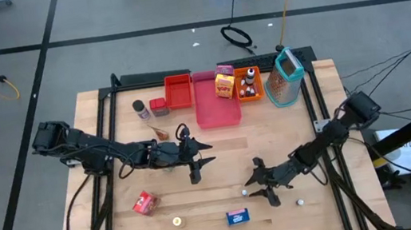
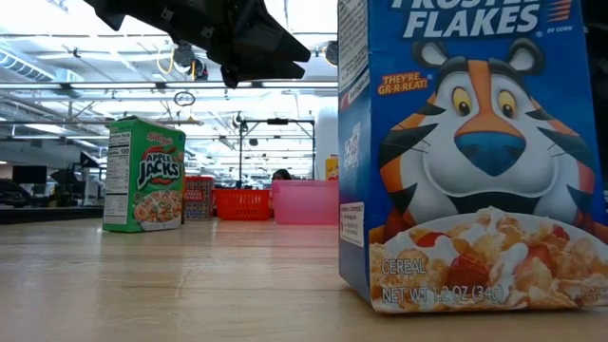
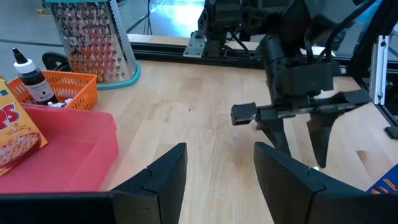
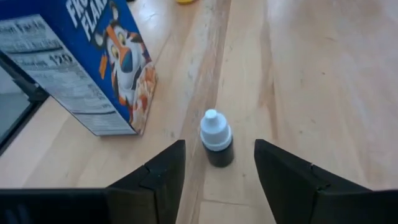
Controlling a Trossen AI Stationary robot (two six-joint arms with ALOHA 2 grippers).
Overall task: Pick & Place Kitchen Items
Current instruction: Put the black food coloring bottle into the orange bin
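Wooden desk (image 1: 203, 212), trays along its far edge. Right gripper (image 4: 217, 177) hangs low over a small white-capped bottle (image 4: 216, 138) beside the blue box (image 4: 87, 68), jaws apart, empty, straddling it for a pick. Left gripper (image 3: 217, 180) waits mid-desk, jaws apart, empty.

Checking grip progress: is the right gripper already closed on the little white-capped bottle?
No. The small bottle stands free on the table, ahead of the right gripper, whose fingers are spread apart.
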